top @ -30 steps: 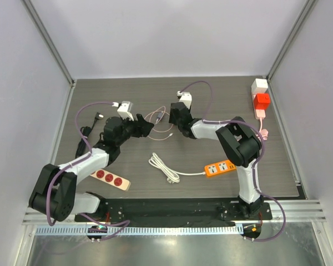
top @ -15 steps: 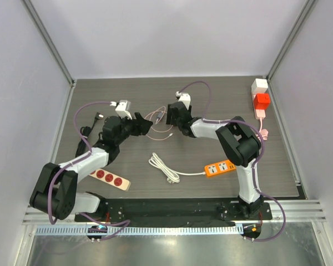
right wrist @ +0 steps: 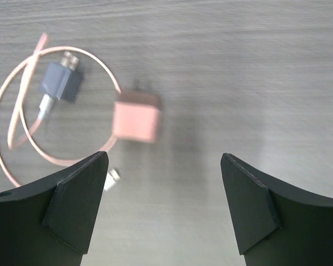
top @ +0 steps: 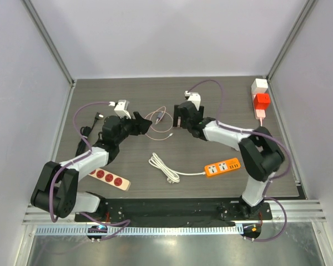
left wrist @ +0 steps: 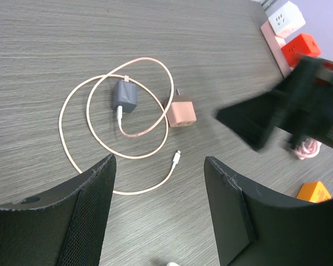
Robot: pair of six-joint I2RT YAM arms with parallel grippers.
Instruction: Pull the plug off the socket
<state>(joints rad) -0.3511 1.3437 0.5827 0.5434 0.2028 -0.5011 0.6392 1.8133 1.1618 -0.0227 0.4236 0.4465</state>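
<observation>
The left gripper and the right gripper face each other over the middle of the table, a bit closer to the far edge than to the near edge. The left one has its jaws part open, the right one wide open, and both hold nothing. Between them, flat on the table, lies a small pink plug with its two metal pins pointing to the far edge. Just beside it, on the left, lies a grey block. The two do not touch. A thin pink cord goes into the grey block and curls in loops around it, and one loop runs between the block and the plug. An orange power strip sits near the near edge on the right, with a white cord bunched up beside it. A white strip with red sockets lies by the near left corner. A red block and a white block sit in the far right corner
</observation>
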